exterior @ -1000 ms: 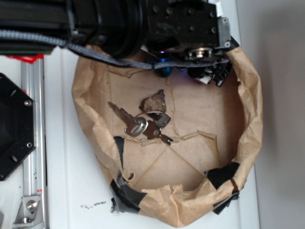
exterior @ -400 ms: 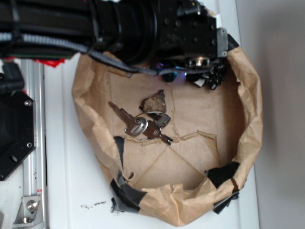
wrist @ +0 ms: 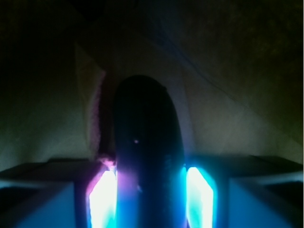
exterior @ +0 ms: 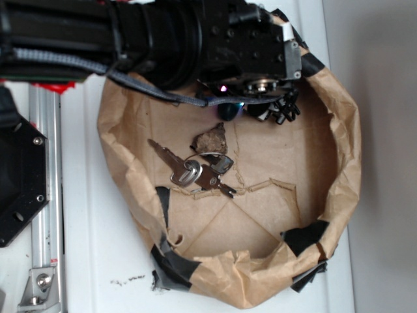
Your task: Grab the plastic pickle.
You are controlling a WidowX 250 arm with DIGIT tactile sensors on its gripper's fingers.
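Brown crumpled paper forms a shallow round basin (exterior: 339, 163), its rim patched with black tape at the near edge, and it rests on a white work surface (exterior: 91, 254). Its raised wall serves to contain the loose items. The black robot arm (exterior: 163, 36) reaches across the far edge of the basin, so its body covers the far-left part of the rim.

The black gripper (exterior: 257, 104) hangs just inside the far edge, low enough to work at floor level. In the wrist view the glossy dark green plastic pickle (wrist: 147, 156) stands lengthwise in the centre, with a glowing finger pad (wrist: 102, 199) close against each flank. The jaws therefore appear closed against the pickle from both sides; whether it is already lifted clear of the paper floor cannot be determined. In the exterior view only one rounded end of the pickle (exterior: 228, 111) protrudes below the wrist housing.

Silver metal keys on a ring (exterior: 195, 173) lie near the basin centre, well apart from the gripper. The small rough brown lump (exterior: 210, 139) sits just beyond them, touching or nearly touching the ring, between the keys and the pickle. Judgement: the grasp looks established; neither distractor obstructs a straight lift.
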